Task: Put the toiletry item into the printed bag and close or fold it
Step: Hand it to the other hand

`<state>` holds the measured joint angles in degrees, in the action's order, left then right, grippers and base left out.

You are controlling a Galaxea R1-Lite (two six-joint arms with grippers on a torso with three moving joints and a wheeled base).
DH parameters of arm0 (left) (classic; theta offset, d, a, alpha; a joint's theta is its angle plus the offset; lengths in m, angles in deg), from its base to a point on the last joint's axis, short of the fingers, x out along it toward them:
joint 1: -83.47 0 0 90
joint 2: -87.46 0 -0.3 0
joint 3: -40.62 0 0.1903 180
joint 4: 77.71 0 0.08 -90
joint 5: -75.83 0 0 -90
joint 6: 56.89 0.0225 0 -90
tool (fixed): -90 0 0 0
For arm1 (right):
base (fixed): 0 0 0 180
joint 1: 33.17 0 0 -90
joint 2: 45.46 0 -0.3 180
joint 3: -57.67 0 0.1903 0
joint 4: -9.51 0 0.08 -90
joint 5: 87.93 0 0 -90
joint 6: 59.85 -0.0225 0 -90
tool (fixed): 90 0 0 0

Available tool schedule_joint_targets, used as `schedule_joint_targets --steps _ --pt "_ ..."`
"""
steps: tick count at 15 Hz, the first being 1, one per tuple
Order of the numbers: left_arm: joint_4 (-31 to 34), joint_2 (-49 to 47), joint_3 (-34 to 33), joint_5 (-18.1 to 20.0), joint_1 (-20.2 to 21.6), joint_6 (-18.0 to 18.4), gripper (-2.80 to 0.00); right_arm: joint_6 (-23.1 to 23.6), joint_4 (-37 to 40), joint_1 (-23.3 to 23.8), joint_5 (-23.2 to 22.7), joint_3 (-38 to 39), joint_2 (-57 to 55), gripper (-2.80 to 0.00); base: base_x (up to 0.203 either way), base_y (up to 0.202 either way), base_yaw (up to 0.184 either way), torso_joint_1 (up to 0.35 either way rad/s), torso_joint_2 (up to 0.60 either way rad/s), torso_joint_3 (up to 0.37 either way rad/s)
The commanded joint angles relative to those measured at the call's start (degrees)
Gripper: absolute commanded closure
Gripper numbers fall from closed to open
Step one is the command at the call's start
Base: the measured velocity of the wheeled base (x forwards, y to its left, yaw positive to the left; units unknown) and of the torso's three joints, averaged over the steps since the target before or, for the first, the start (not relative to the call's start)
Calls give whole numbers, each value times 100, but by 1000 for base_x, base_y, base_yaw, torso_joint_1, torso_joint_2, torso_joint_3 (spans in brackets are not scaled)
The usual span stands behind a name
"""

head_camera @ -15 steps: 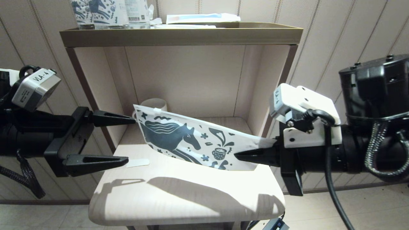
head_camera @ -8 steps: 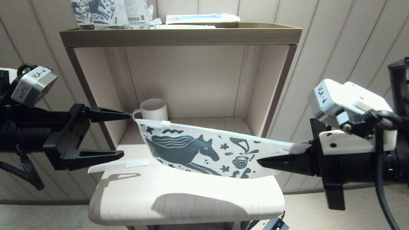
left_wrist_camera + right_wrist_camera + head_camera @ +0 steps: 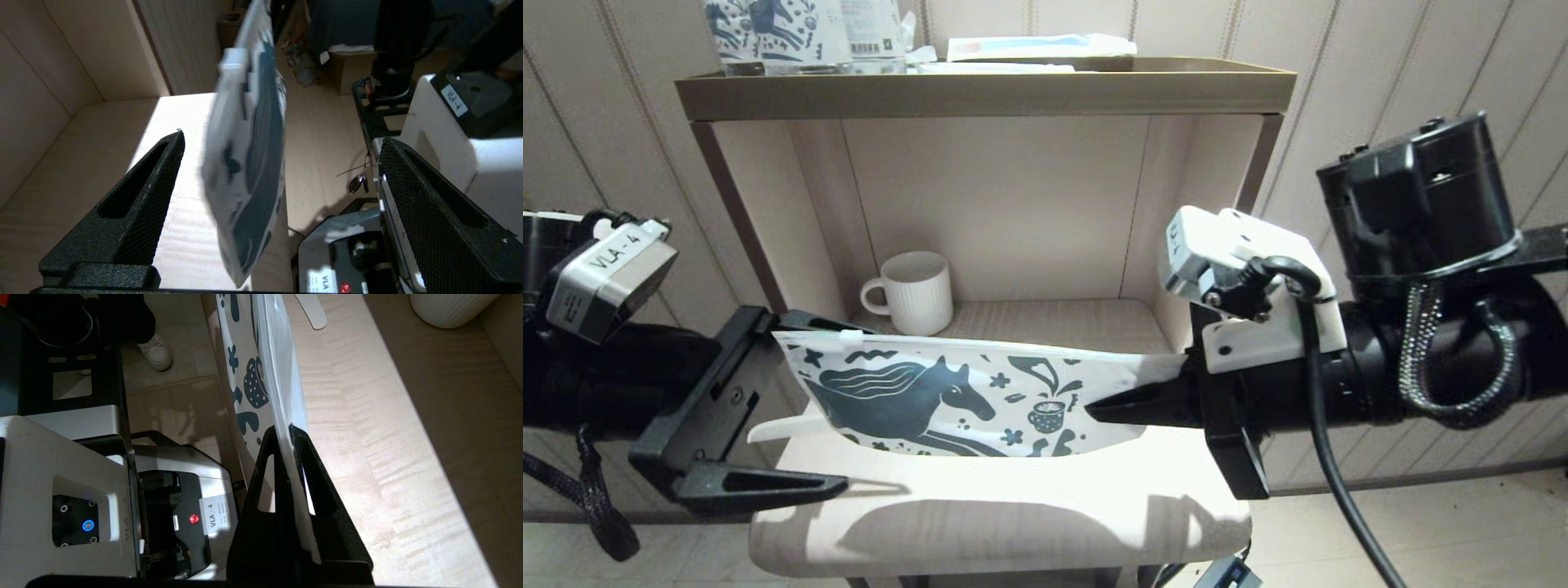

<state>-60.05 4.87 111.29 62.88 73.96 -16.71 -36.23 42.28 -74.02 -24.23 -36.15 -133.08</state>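
Observation:
The printed bag (image 3: pixel 947 392) hangs upright on edge just above the table, horse side facing me. My right gripper (image 3: pixel 1090 408) is shut on its right end; the right wrist view shows the white edge of the bag (image 3: pixel 245 355) pinched between the fingers of that gripper (image 3: pixel 284 430). My left gripper (image 3: pixel 849 408) is open, and the bag's left end (image 3: pixel 245 163) hangs untouched between its fingers, seen in the left wrist view (image 3: pixel 282 139). The toiletry item (image 3: pixel 776 426), a white strip, lies flat on the table behind the bag's left end, partly hidden; its tip (image 3: pixel 312 310) shows in the right wrist view.
A white ribbed mug (image 3: pixel 915 291) stands at the back left of the shelf niche. The pale wooden table (image 3: pixel 1013 506) has a rounded front edge. On the top shelf are upright horse-printed packs (image 3: pixel 768 28) and a blue-and-white packet (image 3: pixel 1037 45). Side walls enclose the niche.
My right gripper has carried the bag left. My left gripper has dropped lower, and the bag's left end now sits between its open fingers. The strip is more covered.

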Motion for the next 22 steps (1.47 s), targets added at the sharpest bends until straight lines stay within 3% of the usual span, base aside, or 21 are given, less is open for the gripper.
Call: schedule_joint_targets --steps 1,5,8,15,22 --pt "15 90 -247 -1 -255 290 -280 19 240 -94 -16 -250 -250 0 0 0 0 0 0 0" --pt "161 110 29 -450 -495 315 -280 21 360 -178 -16 -402 -396 0 0 0 0 0 0 0" --pt "1361 196 618 -619 -490 514 -280 21 355 -251 -16 -397 -419 0 0 0 0 0 0 0" --pt "1397 -234 658 -665 -31 804 -280 29 359 -178 2 -217 -105 0 0 0 0 0 0 0" --pt "1429 -321 735 -649 80 991 -280 39 359 -187 10 -153 78 0 0 0 0 0 0 0"
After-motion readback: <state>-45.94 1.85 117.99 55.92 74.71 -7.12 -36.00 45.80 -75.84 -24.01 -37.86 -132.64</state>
